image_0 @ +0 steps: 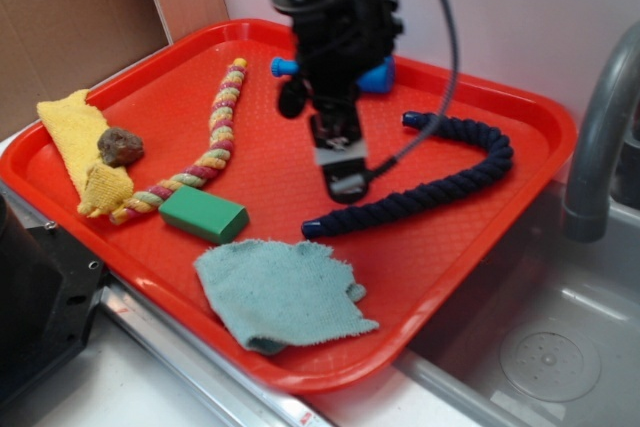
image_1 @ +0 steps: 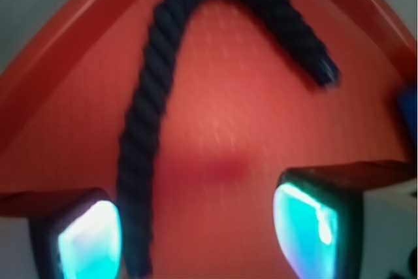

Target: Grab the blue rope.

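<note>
The blue rope point(image_0: 470, 177) lies bent in a hook on the right half of the red tray point(image_0: 450, 267), with one capped end near the tray's middle and the other toward the back. My gripper point(image_0: 340, 172) hangs open just above the tray, over the rope's long lower stretch. In the wrist view the rope point(image_1: 147, 115) runs down between the open fingers, close beside the left finger point(image_1: 88, 240) and far from the right finger point(image_1: 307, 227). The jaws stand wide apart with nothing clamped between them.
On the tray are a multicoloured rope point(image_0: 215, 142), a green block point(image_0: 204, 214), a teal cloth point(image_0: 280, 292), a yellow cloth point(image_0: 80, 147) with a brown lump point(image_0: 120, 146), and a blue bottle point(image_0: 378, 77) behind the arm. A grey faucet point(image_0: 600, 137) and a sink point(image_0: 550, 347) are at the right.
</note>
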